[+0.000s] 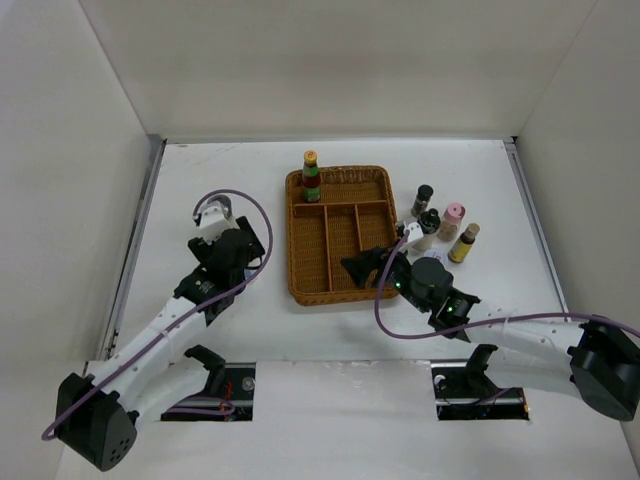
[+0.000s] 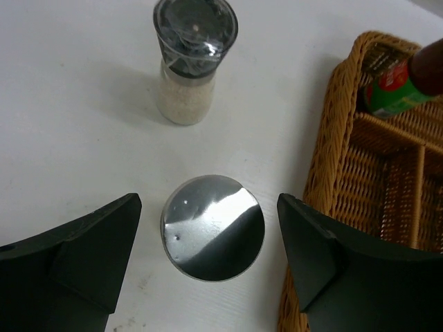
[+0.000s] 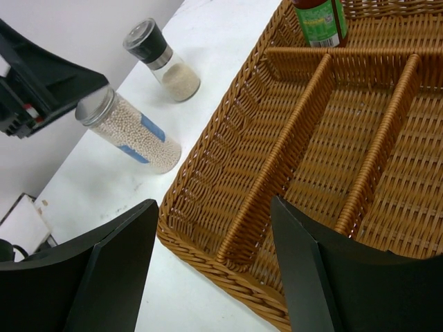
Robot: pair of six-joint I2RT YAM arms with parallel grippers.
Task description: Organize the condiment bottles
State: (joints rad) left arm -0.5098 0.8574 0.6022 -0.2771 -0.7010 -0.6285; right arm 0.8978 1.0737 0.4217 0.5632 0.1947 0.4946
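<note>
The left tool (image 2: pixel 209 202) stood wide open, its two fingers (image 2: pixel 83 249) on either side of a silver-lidded jar (image 2: pixel 212 227) with a gap showing on both sides of the lid; nothing was gripped. That jar stood upright on the surface (image 1: pixel 200 170), just beside the left edge of the wicker tray (image 2: pixel 332 124), with a black-topped grinder (image 2: pixel 194 59) near it, farther from the arm. The left arm (image 1: pixel 170 320) reached diagonally from its base towards the tray's left side, wrist turned down over the jar.

The right tool (image 3: pixel 214 207) was also open and empty, hovering above the tray's near right part. The right arm (image 1: pixel 520 330) lay low, stretched leftward from its base.

A green-labelled sauce bottle (image 1: pixel 311 177) stood in the tray's far left compartment. A cluster of small bottles (image 1: pixel 445 222) waited on the surface right of the tray.
</note>
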